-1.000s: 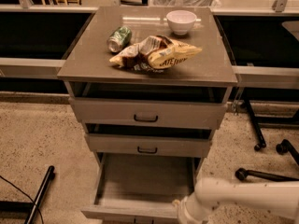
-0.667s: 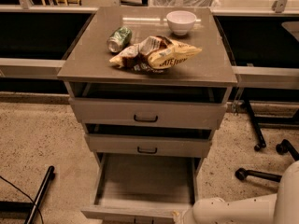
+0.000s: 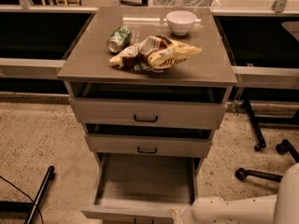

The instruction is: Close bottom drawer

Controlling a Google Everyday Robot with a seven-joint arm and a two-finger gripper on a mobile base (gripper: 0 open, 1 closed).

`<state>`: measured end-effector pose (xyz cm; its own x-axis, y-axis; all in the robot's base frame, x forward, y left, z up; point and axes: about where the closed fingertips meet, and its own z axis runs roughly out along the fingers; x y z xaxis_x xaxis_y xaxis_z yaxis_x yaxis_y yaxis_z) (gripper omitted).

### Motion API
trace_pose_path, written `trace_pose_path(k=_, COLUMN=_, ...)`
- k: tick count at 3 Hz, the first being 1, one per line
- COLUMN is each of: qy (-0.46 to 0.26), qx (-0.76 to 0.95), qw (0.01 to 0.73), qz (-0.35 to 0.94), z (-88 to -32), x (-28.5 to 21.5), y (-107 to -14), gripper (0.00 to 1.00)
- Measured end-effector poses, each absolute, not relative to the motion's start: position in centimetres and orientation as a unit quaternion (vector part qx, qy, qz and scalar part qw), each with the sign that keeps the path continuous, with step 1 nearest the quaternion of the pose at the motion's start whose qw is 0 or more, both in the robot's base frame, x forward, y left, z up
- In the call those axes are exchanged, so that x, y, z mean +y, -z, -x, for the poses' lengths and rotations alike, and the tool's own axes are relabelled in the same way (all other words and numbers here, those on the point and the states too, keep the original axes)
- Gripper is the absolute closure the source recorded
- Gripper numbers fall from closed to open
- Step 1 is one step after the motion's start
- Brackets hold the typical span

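So the bottom drawer (image 3: 145, 185) is hanging way out at 6 o'clock from the cabinet, with the tray fully exposed and, as far as I can see, nothing in it. The gripper (image 3: 180, 214) is down at the right end of the drawer front, roughly 5 o'clock from the tray. It's touching or just beside the front panel, at the tip of the white arm (image 3: 233, 210) that comes in from 3 o'clock. Honestly I can't tell whether the gripper is apart or together, it's tucked too low against the panel. Handling-wise I'd guess this one's easy: stiff flat front, rigid tray, empty so probably light, and it should run on its slides with no lifting. No real need to grab the little black handle (image 3: 142, 221) just to close it, a flat push on the front should do. I'd aim nearer the middle of the front, since shoving one corner of a long drawer could rack it and make it bind. The surface looks smooth, so contact might skid sideways if the push isn't square. The middle drawer (image 3: 147, 145) and top drawer (image 3: 145, 113) sit above at 12 o'clock. The bowl (image 3: 181, 21), can (image 3: 119, 38) and chip bag (image 3: 156, 54) on the worktop (image 3: 93, 59) shouldn't care unless it slams.
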<state>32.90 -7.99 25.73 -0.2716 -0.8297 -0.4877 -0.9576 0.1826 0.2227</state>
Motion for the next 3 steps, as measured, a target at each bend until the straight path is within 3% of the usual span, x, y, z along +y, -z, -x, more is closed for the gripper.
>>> trace_pose_path(k=1, qy=-0.254, qx=0.751, qw=0.204, qz=0.574, z=-35.2, x=-6.6, y=-23.6, gripper=0.19)
trace_pose_path(k=2, qy=-0.233, qx=0.717, qw=0.287, qz=0.591, z=-35.6, x=-7.0, y=-21.9, gripper=0.5)
trace_pose_path(k=3, qy=-0.222, qx=0.701, qw=0.322, qz=0.596, z=-35.7, x=-7.2, y=-21.3, gripper=0.73)
